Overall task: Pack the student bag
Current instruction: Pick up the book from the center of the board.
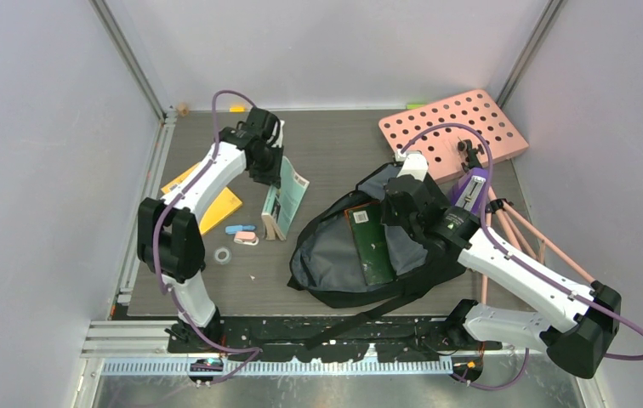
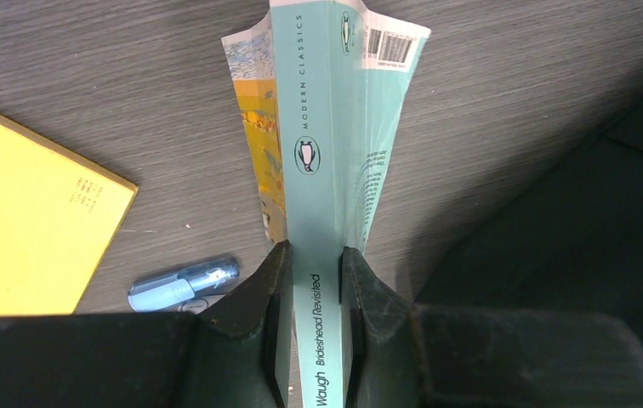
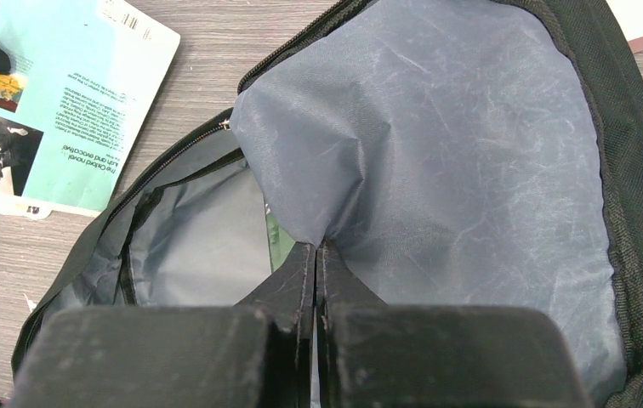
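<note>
The student bag (image 1: 335, 255), a black backpack with grey lining (image 3: 471, 144), lies open at mid-table with a dark green book (image 1: 371, 242) inside. My right gripper (image 3: 319, 248) is shut, pinching a fold of that grey lining and holding the flap up; the arm (image 1: 437, 221) reaches over the bag. My left gripper (image 2: 315, 252) is shut on the spine of a pale teal paperback (image 2: 322, 127), which stands spine-up (image 1: 282, 200) to the left of the bag.
A yellow booklet (image 1: 220, 206) lies left of the paperback, with a blue marker (image 2: 184, 283), a pink eraser (image 1: 247, 239) and a tape roll (image 1: 224, 255) near it. A pink pegboard (image 1: 454, 132) and purple item (image 1: 469, 191) sit at back right.
</note>
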Available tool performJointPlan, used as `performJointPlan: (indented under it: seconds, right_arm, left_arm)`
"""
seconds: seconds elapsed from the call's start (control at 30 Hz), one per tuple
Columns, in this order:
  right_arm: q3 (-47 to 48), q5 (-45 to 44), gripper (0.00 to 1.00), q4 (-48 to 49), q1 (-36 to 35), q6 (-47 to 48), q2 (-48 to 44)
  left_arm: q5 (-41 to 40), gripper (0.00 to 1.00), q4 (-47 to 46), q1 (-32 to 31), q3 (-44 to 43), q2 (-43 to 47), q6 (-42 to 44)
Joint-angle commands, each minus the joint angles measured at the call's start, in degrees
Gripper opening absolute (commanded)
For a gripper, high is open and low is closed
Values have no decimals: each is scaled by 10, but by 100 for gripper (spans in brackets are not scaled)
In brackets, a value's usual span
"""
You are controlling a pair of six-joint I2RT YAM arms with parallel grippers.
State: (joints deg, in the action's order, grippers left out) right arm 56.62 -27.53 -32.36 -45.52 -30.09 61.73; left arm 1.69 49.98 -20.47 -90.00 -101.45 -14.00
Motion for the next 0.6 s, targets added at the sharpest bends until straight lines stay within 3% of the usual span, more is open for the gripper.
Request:
performJointPlan:
  seconds: [0.0,0.17,0.57]
  right_arm:
    - [14,-7,0,52,-1,-15,-26]
    - [14,0,0,56,-1,-17,-24]
    - [14,2,0,55,-1,-22,-31]
  left_arm:
    - [-38,0,-32,-8,2,13,9]
    - [-38,0,-53,-9,34,18,4]
    - [-4,34,-99,-9,93,30,-27]
